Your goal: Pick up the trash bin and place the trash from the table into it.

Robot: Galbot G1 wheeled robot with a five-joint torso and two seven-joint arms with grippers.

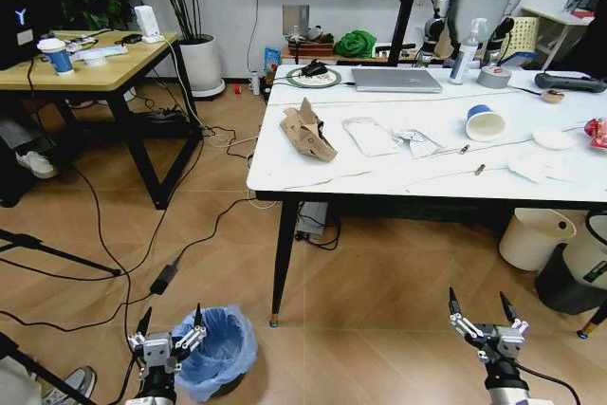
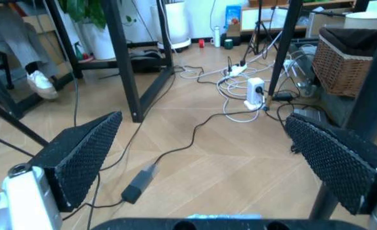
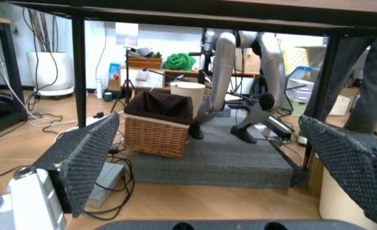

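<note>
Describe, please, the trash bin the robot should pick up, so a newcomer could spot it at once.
Start at the white marble-look table and drop to the wooden floor by its front-left leg. There, beside the open left gripper, stands the trash bin: small, round, lined with a light-blue bag, unlike the cream bin under the table's right end.
</note>
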